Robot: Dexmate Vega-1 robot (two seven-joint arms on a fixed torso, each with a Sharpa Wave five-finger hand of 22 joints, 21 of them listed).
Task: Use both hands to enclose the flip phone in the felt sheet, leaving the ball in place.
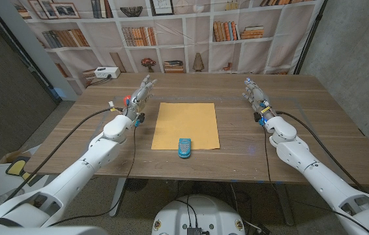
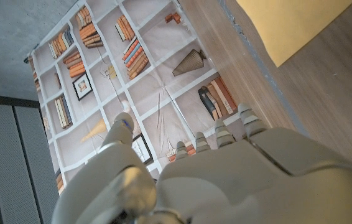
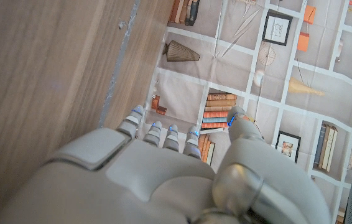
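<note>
Fingers [image 1: 147,83] of the left hand [image 1: 139,96] spread and grasping nothing, raised over the surface [image 1: 315,104] just left of the felt sheet [image 1: 186,124], toward upper left of centre in the head view. Same on the other side: right hand [image 1: 256,96] released, fingers apart, well right of the sheet, upper right of centre. Both hands seen from behind in the wrist views, left hand [image 2: 226,180] and right hand [image 3: 163,180], fingertips pointing at the bookshelf backdrop [image 1: 171,32], nothing between them.

Flip phone [image 1: 184,147] lying keypad up on the sheet's near edge, low centre of the head view, blue-grey, partly overhanging the edge toward the bare wood. No ball made out with certainty; a small red-and-blue spot by the left hand, too small to identify.

Sheet likely light, soft and floppy, thin against the wood, so hard to pinch from flat; best taken at the far corners or the side edges, one per hand, and folded toward the phone. Phone likely rigid, smooth, a little slippery, heavy enough to anchor the near edge yet apt to slide if the felt is dragged. Corner of the sheet [image 2: 300,31] visible in the left wrist view, close to that hand.
</note>
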